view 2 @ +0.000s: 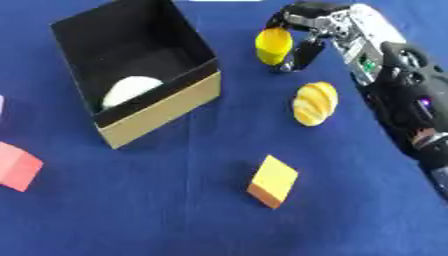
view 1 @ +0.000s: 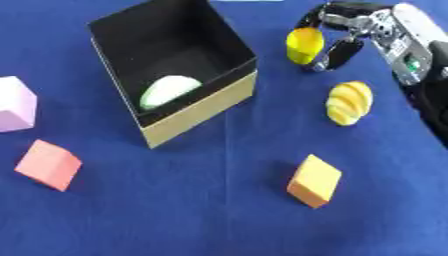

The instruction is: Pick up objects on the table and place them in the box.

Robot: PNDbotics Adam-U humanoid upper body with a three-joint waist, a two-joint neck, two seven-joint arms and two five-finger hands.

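- My right hand (view 1: 337, 37) comes in from the upper right, its fingers curled around a yellow cup-like piece (view 1: 304, 45).
- That piece is bright yellow, rounded and short, roughly a stubby cylinder; it sits between my fingers, which wrap its top and right side.
- I cannot tell whether it is lifted off the blue table (view 1: 219, 215) or touching it.
- Left of the hand is the box (view 1: 188, 112): black inside, tan cardboard outside, open at the top. A pale greenish-white rounded thing (view 1: 168, 91) lies on its floor.
- Just below the hand, toward me, lies a yellow-and-cream striped bun-shaped object (view 1: 348, 103), apart from the fingers.
- Farther toward me, below-left of the hand, an orange block (view 1: 314, 180) stands tilted on the table.
- Well to the left of the hand, beyond the box, I see a pink block (view 1: 48, 164) and a pale lilac block (view 1: 15, 104).
- My left hand shows in neither view.
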